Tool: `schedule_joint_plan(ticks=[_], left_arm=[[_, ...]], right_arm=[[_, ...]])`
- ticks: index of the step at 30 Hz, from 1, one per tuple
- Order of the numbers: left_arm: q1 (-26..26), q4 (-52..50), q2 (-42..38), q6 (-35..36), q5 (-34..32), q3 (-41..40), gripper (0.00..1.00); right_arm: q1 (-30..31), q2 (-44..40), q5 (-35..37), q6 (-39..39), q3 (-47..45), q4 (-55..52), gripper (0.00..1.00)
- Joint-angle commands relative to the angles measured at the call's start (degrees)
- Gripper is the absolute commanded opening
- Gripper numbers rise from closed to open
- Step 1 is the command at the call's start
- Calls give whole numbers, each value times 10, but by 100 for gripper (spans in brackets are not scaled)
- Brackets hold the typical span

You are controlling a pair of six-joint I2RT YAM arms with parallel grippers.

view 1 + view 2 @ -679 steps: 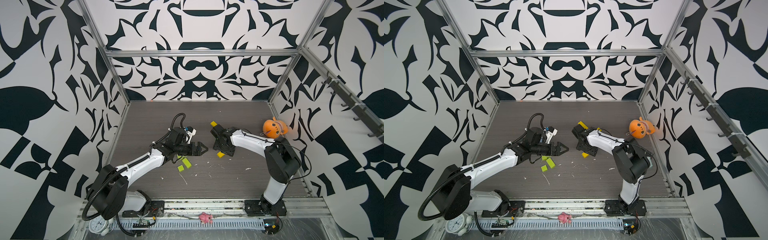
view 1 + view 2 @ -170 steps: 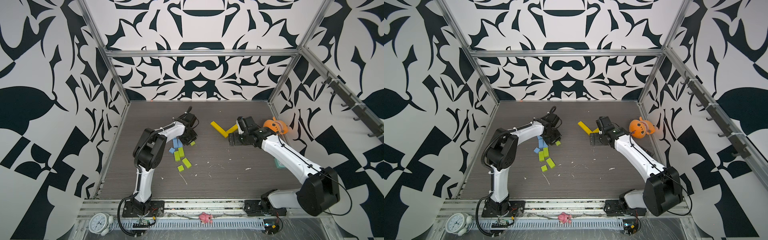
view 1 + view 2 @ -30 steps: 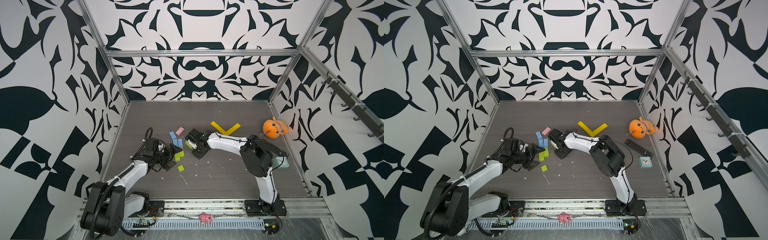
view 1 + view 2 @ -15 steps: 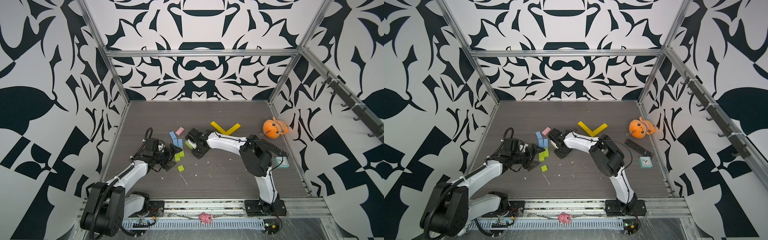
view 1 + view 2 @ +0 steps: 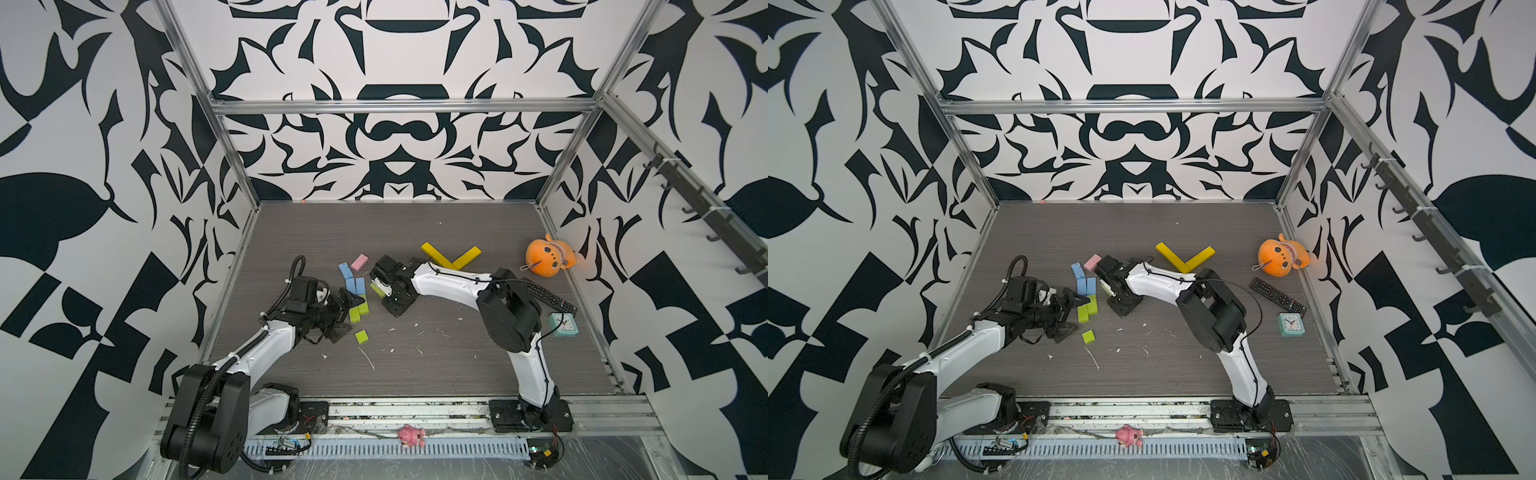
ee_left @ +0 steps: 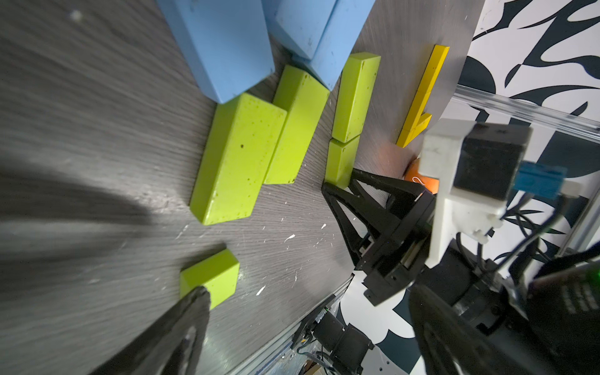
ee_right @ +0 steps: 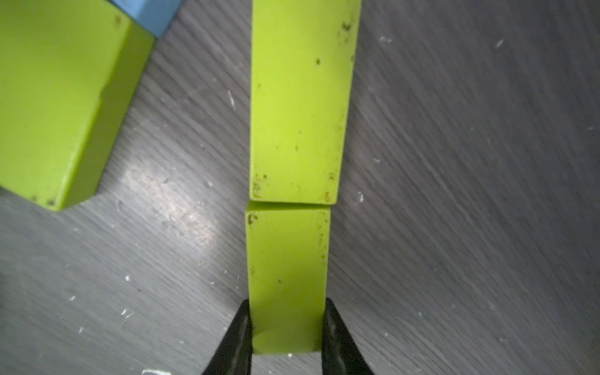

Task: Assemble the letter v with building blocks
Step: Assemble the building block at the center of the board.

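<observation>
Checking the right tool [image 7: 287, 311]: we saw it clenched on the short lime block [image 7: 287, 259], butted end-on to the longer lime block [image 7: 300, 97]. In a top view the yellow V [image 5: 441, 257] lay at its 2 o'clock. The left tool [image 5: 349, 316] was released.

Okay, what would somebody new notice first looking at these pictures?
The yellow V toward the back of the table stands out, with an orange plush at the table's edge. Nearer the middle, the right gripper is shut on a short green block lying end to end with a longer green block.
</observation>
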Motion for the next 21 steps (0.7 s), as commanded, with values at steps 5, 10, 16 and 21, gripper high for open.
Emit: schedule_joint_plan(ticks=[5,10,16,21], left_arm=[[-1,-9,-8,1,-5,-7,99],[-1,-11,-8,2,-5,-7,99],[-1,-12,-8,2,-6,-7,99],[-1,-15,-11,2,-5,-8,99]], right_arm=[[-5,29,6,6,12,3,30],[-7,31,8,7,13,3,30],[-9,32,7,8,13,2,32],[-9,32,7,8,14,2,38]])
